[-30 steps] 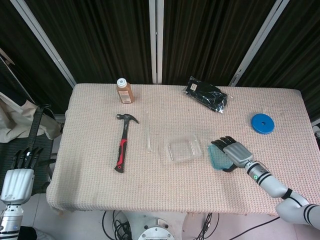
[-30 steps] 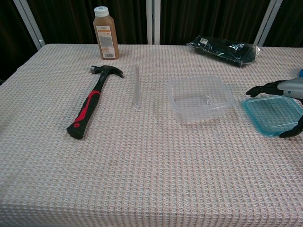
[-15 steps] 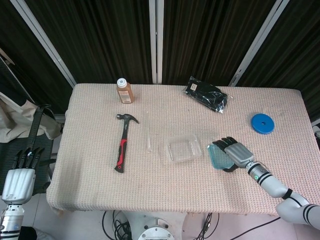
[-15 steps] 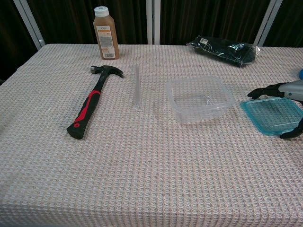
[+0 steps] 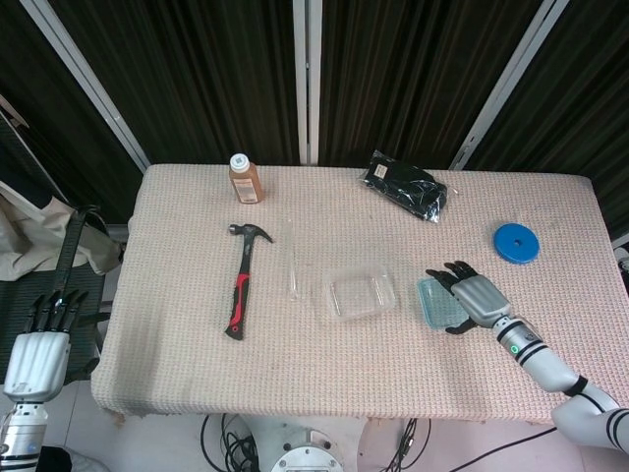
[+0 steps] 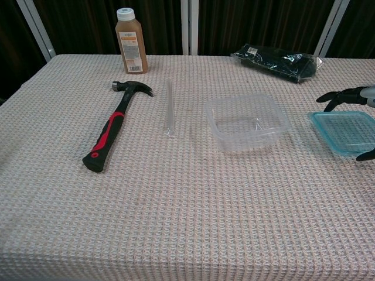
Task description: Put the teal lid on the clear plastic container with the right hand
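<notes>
The clear plastic container [image 5: 361, 295] [image 6: 247, 122] sits open-topped near the table's middle. To its right lies the teal lid [image 5: 437, 303] [image 6: 345, 132], apart from the container. My right hand [image 5: 472, 295] [image 6: 351, 96] spans the lid, fingers over its far edge and thumb at its near edge, gripping it. The lid's right part is cut off in the chest view. My left hand [image 5: 34, 359] hangs off the table's left side with fingers straight and empty, seen only in the head view.
A red-and-black hammer [image 5: 241, 280] [image 6: 111, 129] and a clear tube [image 5: 293, 275] [image 6: 169, 108] lie left of the container. A brown bottle [image 5: 244, 178] [image 6: 130, 41] stands at the back left. A black bag [image 5: 407, 185] [image 6: 278, 61] and a blue disc [image 5: 516, 242] lie at the back right.
My right hand has shifted to the right, away from the container, and the teal lid has moved with it. The left hand has stayed put.
</notes>
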### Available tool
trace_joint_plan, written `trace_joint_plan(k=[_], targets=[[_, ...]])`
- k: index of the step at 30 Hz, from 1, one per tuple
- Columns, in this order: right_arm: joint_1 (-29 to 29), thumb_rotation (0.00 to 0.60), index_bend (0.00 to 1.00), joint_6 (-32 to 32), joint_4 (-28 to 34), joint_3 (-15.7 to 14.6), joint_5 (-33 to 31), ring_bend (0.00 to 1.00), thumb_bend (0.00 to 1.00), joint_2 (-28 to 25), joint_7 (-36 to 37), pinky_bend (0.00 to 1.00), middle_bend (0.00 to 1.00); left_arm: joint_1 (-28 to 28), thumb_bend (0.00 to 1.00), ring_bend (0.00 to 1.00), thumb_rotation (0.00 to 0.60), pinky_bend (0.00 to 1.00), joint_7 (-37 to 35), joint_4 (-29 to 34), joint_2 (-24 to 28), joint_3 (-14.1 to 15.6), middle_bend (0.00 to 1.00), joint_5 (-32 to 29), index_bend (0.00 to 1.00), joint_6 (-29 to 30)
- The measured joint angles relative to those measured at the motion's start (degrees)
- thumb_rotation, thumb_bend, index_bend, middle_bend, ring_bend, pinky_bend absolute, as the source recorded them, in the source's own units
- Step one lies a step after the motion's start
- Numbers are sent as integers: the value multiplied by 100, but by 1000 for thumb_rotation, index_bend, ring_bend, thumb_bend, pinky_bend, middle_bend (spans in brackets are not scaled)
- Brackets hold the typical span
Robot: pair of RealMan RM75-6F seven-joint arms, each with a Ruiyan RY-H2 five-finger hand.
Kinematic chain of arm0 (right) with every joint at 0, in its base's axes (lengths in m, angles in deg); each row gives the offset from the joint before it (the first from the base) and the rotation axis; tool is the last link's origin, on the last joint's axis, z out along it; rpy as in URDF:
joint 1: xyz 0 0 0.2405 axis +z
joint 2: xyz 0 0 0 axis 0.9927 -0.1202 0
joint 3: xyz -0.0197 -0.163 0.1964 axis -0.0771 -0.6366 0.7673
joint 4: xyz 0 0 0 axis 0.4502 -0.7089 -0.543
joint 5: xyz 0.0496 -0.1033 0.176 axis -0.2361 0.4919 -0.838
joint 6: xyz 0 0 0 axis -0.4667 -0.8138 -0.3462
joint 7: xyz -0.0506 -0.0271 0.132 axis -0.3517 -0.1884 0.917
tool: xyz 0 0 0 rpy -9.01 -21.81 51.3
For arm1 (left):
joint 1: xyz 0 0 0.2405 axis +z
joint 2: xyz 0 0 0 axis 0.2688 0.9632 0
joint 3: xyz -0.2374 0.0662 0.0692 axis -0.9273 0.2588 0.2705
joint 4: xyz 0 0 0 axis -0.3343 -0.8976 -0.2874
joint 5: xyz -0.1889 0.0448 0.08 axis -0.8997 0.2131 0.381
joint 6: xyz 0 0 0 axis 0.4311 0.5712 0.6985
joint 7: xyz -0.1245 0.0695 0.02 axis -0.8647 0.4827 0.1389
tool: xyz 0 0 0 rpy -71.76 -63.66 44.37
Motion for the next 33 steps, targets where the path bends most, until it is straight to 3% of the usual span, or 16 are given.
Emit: trace_joint_plan(k=[6, 11, 17, 25, 33], targets=[[-68, 600, 0, -318, 805, 104, 15, 18, 43, -557, -346, 0, 410, 0, 0, 0, 600, 0, -30, -12, -3, -1, 67, 36, 77, 20], [0, 600, 0, -315, 1947, 302, -174, 19, 69, -1086, -1011, 0, 410, -8, 0, 0, 600, 0, -100, -85, -48, 2, 67, 82, 78, 29], [318, 600, 0, 88, 3190, 657, -1199, 19, 71, -1340, -2248, 0, 405, -16, 0, 0, 600, 0, -270, -236, -88, 9, 67, 118, 78, 27], [1070, 600, 0, 293, 3816, 992, -3425, 19, 87, -878, -4119, 0, 402, -26, 0, 0, 600, 0, -644, -550, -120, 4, 67, 125, 78, 10], [1972, 600, 0, 26, 3898, 1099, -4971, 19, 106, -25, -5430, 0, 398, -60, 0, 0, 600, 0, -868, -752, -186, -11, 67, 116, 77, -35]])
